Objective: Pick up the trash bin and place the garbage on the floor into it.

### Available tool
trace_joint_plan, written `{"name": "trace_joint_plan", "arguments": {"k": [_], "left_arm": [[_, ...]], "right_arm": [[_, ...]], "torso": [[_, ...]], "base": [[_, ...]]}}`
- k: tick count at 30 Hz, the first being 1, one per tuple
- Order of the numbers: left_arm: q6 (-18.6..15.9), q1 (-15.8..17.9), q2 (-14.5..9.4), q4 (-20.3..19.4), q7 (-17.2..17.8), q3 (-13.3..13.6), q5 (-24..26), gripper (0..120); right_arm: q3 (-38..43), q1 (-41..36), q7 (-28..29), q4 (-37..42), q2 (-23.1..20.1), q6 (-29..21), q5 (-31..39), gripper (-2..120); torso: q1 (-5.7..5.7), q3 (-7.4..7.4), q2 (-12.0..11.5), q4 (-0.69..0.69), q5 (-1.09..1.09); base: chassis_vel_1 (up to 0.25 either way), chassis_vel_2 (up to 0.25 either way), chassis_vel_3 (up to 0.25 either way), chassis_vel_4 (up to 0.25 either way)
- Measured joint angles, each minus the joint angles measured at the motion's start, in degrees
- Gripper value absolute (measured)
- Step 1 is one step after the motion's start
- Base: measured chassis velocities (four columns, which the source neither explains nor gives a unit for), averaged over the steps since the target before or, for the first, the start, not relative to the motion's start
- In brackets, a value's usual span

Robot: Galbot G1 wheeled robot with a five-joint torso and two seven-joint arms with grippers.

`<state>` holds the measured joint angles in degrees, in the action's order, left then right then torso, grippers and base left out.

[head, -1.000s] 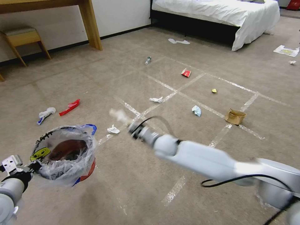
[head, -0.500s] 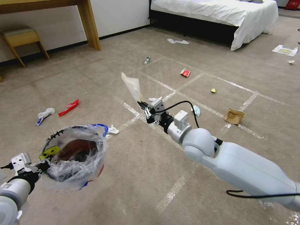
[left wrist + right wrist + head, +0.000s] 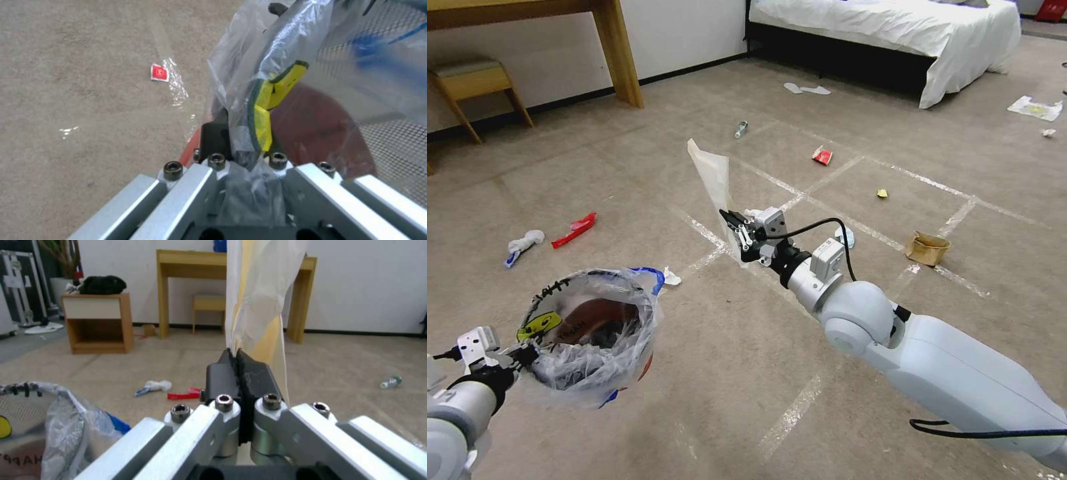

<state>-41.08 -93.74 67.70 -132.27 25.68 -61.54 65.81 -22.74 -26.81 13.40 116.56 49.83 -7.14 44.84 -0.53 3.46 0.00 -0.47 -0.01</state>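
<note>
— Jaws first: right gripper (image 3: 732, 222) clamped flat on a thin white paper sheet (image 3: 710, 172), raised off the floor (image 3: 727, 373), beyond the trash bin (image 3: 589, 333) and to its right. Sheet standing upright out of the closed pads (image 3: 256, 371).

— And the left gripper (image 3: 242, 146)?

— Pinched shut on the bin's near rim, liner and yellow sticker caught between the jaws. Bin carried off the carpet, mouth open upward, something dark already lying at the bottom.

— So, done so far?

— Bin picked up, by the look of it; one piece lifted but not yet over the bin's mouth, let alone released.

— Left to do?

— Plenty. Close beyond the bin's far rim, a crumpled tissue (image 3: 671, 277). Farther off to the bin's left, a red wrapper (image 3: 574, 230) beside a white-and-blue wad (image 3: 522, 243). Well beyond on the bin's right, a light blue mask (image 3: 846, 235) partly hidden by the arm, a brown paper bag (image 3: 928, 248), a second red wrapper (image 3: 822, 156), a yellow scrap (image 3: 883, 193), a small bottle (image 3: 740, 128). Early in the job, judging by that spread.
</note>
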Motion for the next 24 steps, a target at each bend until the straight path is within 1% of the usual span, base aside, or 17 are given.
{"name": "trace_joint_plan", "arguments": {"k": [2,11,19,24], "left_arm": [[0.0,0.3,0.1,0.2,0.0,0.1,-0.1,1],[-0.1,1.3,-0.4,1.2,0.0,0.5,0.0,1],[-0.2,2.0,-0.5,2.3,0.0,1.0,0.1,1],[-0.2,2.2,-0.5,3.1,0.0,1.3,0.2,1]], "right_arm": [[0.1,-0.5,-0.2,-0.7,0.9,0.1,-0.2,0],[0.8,-0.9,-0.8,-1.0,0.9,0.6,-0.3,0],[0.9,-0.7,-0.9,-1.6,2.0,1.2,-0.1,0],[0.7,0.3,-1.4,-1.0,3.4,3.2,1.3,0]], "torso": [[0.0,0.0,0.0,0.0,0.0],[0.0,0.0,0.0,0.0,0.0],[0.0,0.0,0.0,0.0,0.0],[0.0,0.01,0.0,0.0,0.0]], "base": [[0.0,0.0,0.0,0.0],[0.0,0.0,0.0,0.0],[0.0,0.0,0.0,0.0],[0.0,0.0,0.0,0.0]]}}
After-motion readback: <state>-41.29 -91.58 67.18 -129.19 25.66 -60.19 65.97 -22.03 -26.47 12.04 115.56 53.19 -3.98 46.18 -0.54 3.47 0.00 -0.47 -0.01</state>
